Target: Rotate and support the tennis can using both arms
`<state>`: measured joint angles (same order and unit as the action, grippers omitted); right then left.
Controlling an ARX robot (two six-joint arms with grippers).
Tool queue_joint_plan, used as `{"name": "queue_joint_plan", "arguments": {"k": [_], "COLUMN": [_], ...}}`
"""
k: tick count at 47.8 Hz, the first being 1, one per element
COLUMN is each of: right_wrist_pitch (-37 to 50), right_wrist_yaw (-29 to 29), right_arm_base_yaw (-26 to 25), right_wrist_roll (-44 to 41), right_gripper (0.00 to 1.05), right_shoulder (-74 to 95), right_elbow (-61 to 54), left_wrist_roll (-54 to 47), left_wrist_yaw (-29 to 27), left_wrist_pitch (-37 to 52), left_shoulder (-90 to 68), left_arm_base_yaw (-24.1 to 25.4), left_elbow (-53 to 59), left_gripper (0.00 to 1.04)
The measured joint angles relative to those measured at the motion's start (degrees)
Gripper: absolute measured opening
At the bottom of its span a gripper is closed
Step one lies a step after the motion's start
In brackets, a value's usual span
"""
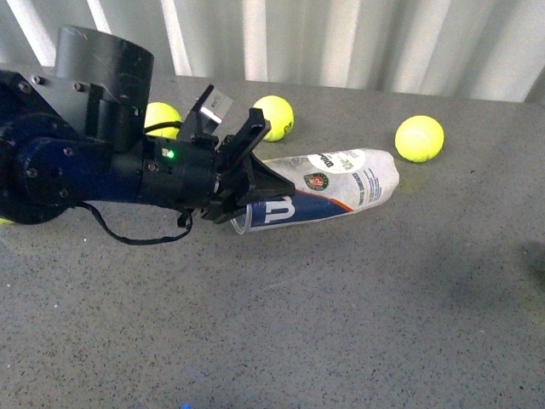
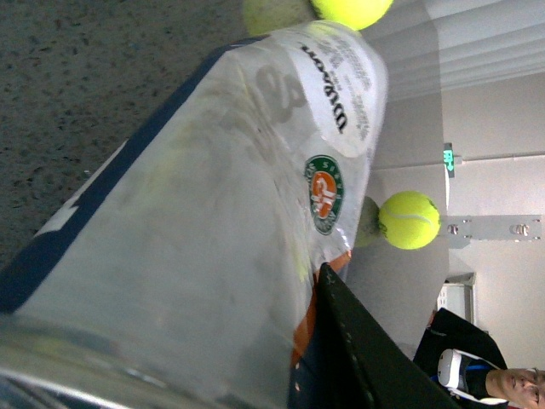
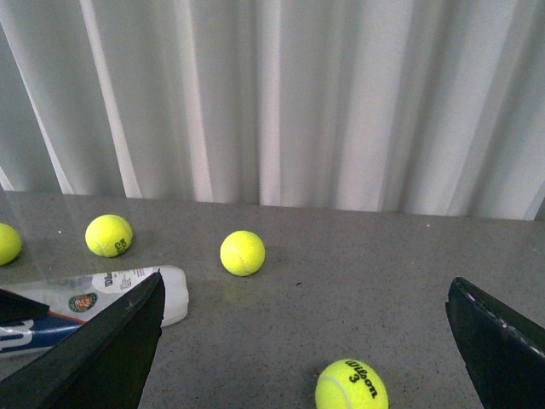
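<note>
Looming at left of the front view, the left claw (image 1: 243,175) straddles the open end of the tennis can (image 1: 328,189), which lies mid-frame on the counter (image 1: 341,324), though I cannot tell whether it pinches, while the right claw (image 3: 304,285) gapes wide and empty; likely light, slick, easily dented plastic, best held gently near the stiffer rim.

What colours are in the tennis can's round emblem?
Green ring, orange centre on the emblem of the tennis can; clearest in left wrist view.

The grey speckled table (image 1: 341,324) bears the tennis can (image 1: 341,183) lying on its side near the middle, with tennis balls (image 1: 419,138) toward its far edge.
</note>
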<state>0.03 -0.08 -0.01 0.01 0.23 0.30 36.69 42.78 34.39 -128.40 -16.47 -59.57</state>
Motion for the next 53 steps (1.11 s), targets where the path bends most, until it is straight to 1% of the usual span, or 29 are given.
{"name": "queue_joint_plan", "arguments": {"k": [3, 5, 8, 10, 11, 12, 13, 16, 17, 19, 23, 24, 27, 31, 34, 35, 38, 43, 47, 51, 53], "right_wrist_pitch": [0.00, 0.00, 0.00, 0.00, 0.00, 0.00, 0.00, 0.00, 0.00, 0.00, 0.00, 0.00, 0.00, 0.00, 0.00, 0.00, 0.00, 0.00, 0.00, 0.00, 0.00], "right_wrist_yaw": [0.00, 0.00, 0.00, 0.02, 0.00, 0.00, 0.00, 0.00, 0.00, 0.00, 0.00, 0.00, 0.00, 0.00, 0.00, 0.00, 0.00, 0.00, -0.02, 0.00, 0.00], "right_arm_base_yaw": [0.00, 0.00, 0.00, 0.00, 0.00, 0.00, 0.00, 0.00, 0.00, 0.00, 0.00, 0.00, 0.00, 0.00, 0.00, 0.00, 0.00, 0.00, 0.00, 0.00, 0.00], "right_wrist_roll": [0.00, 0.00, 0.00, 0.00, 0.00, 0.00, 0.00, 0.00, 0.00, 0.00, 0.00, 0.00, 0.00, 0.00, 0.00, 0.00, 0.00, 0.00, 0.00, 0.00, 0.00], "right_gripper": [0.98, 0.98, 0.98, 0.98, 0.98, 0.98, 0.98, 0.98, 0.98, 0.98, 0.98, 0.98, 0.98, 0.98, 0.98, 0.98, 0.98, 0.98, 0.98, 0.98, 0.98], "right_shoulder": [0.00, 0.00, 0.00, 0.00, 0.00, 0.00, 0.00, 0.00, 0.00, 0.00, 0.00, 0.00, 0.00, 0.00, 0.00, 0.00, 0.00, 0.00, 0.00, 0.00, 0.00], "right_elbow": [0.00, 0.00, 0.00, 0.00, 0.00, 0.00, 0.00, 0.00, 0.00, 0.00, 0.00, 0.00, 0.00, 0.00, 0.00, 0.00, 0.00, 0.00, 0.00, 0.00, 0.00], "left_wrist_roll": [-0.50, -1.14, -4.07, -7.21, -10.29, -11.96, -15.91, -22.91, -26.84, -32.24, -45.42, -48.85, -57.75, -66.71, -71.06, -73.42, -78.53, -83.93, -88.80, -92.76, -94.16], "left_wrist_yaw": [0.85, 0.24, -1.03, -1.84, -3.63, -4.66, -6.86, -10.25, -12.15, -14.80, -22.18, -25.03, -30.99, -37.29, -41.42, -43.95, -49.24, -52.83, -55.54, -60.06, -61.35], "left_wrist_pitch": [-2.51, -4.59, -9.97, -15.54, -20.37, -23.41, -28.24, -37.62, -42.34, -48.52, -62.51, -66.97, -76.43, -85.07, -88.94, -90.42, -92.61, -96.10, -96.72, -97.11, -97.83], "left_shoulder": [4.11, 6.12, 9.66, 12.61, 14.86, 16.33, 18.56, 22.67, 24.37, 26.03, 27.19, 27.12, 25.99, 23.85, 22.29, 21.31, 19.06, 15.23, 13.25, 12.11, 11.87], "left_arm_base_yaw": [0.35, 0.50, 0.92, 1.25, 1.40, 1.44, 1.46, 1.22, 0.83, -0.07, -3.21, -4.48, -7.32, -9.77, -10.60, -10.93, -11.19, -11.26, -11.06, -10.71, -10.69], "left_elbow": [1.16, 1.38, 1.25, 0.68, -0.15, -0.90, -2.27, -6.25, -8.94, -13.16, -23.78, -27.02, -33.62, -39.50, -42.36, -43.54, -45.44, -47.52, -47.78, -47.56, -47.36], "left_gripper": [0.04, 0.04, 0.04, 0.04, 0.04, 0.04, 0.04, 0.04, 0.04, 0.04, 0.04, 0.04, 0.04, 0.04, 0.04, 0.04, 0.04, 0.04, 0.04, 0.04, 0.04]}}
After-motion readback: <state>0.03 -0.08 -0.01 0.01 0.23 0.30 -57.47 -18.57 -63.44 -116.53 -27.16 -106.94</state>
